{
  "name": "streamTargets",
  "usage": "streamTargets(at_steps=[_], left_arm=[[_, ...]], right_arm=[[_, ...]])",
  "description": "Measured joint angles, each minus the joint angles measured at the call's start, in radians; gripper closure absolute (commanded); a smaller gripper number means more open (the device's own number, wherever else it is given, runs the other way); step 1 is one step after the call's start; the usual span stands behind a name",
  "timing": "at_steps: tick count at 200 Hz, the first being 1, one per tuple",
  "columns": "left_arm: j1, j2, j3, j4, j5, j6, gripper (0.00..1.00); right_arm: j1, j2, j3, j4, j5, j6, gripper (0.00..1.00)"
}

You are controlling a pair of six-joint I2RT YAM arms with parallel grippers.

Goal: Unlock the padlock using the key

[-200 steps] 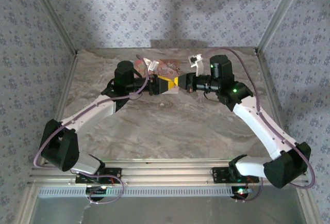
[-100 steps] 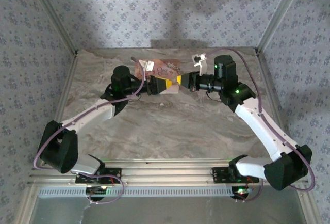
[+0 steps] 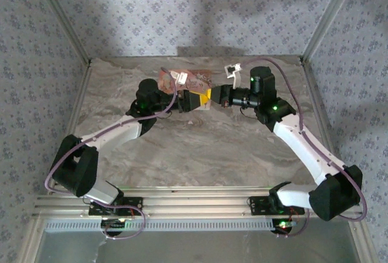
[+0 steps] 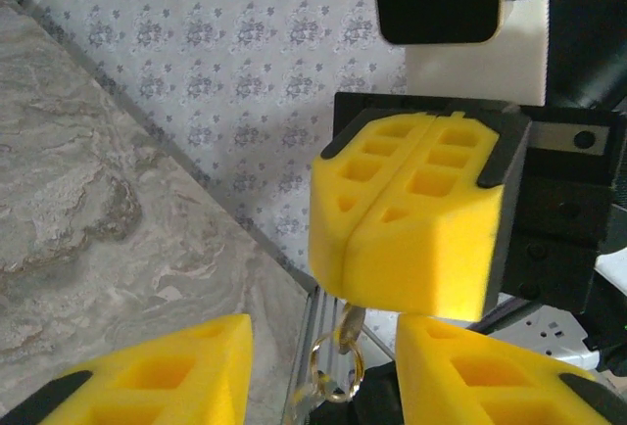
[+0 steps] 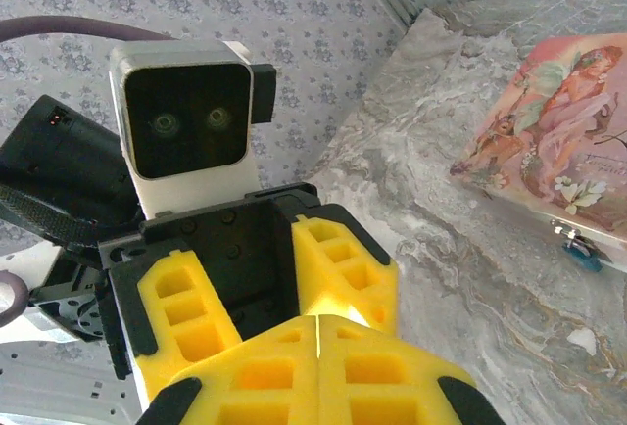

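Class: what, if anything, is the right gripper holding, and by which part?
The right gripper pinches the key by one end in its shut jaws; the rest hangs free below.

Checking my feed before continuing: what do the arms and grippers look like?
The left arm and right arm have white links, black joints and purple cables. The left gripper and right gripper carry yellow, pocketed fingers on black mounts.

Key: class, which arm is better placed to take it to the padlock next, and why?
Right, probably. The right claw is shut on the key, with its ring dangling below. The left claw stands open, gripping nothing. The padlock lies at the pink box's edge.
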Motion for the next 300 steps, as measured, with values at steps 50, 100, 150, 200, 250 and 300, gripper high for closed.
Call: streamTargets(at_steps=[50, 100, 150, 200, 250, 300], left_arm=[[0.001, 0.013, 0.013, 0.013, 0.019, -0.012, 0.91], [0.003, 0.009, 0.024, -0.03, 0.014, 0.023, 1.0], [0.002, 0.007, 0.027, -0.103, 0.011, 0.072, 1.0], [0.004, 0.007, 0.072, -0.226, 0.027, 0.15, 1.0], [0.019, 0.007, 0.078, -0.267, 0.043, 0.187, 1.0], [0.024, 0.007, 0.089, -0.281, 0.07, 0.193, 1.0]], right_arm=[[-0.003, 0.0, -0.016, 0.027, 0.0, 0.024, 1.0], [-0.008, 0.0, -0.03, 0.056, -0.003, 0.055, 0.93], [-0.022, 0.0, -0.049, 0.085, 0.003, 0.115, 0.66], [-0.085, 0.0, -0.049, 0.093, -0.012, 0.145, 0.62], [-0.094, 0.0, -0.06, 0.101, -0.057, 0.167, 0.6], [-0.094, 0.021, -0.062, 0.113, -0.108, 0.183, 0.63]])
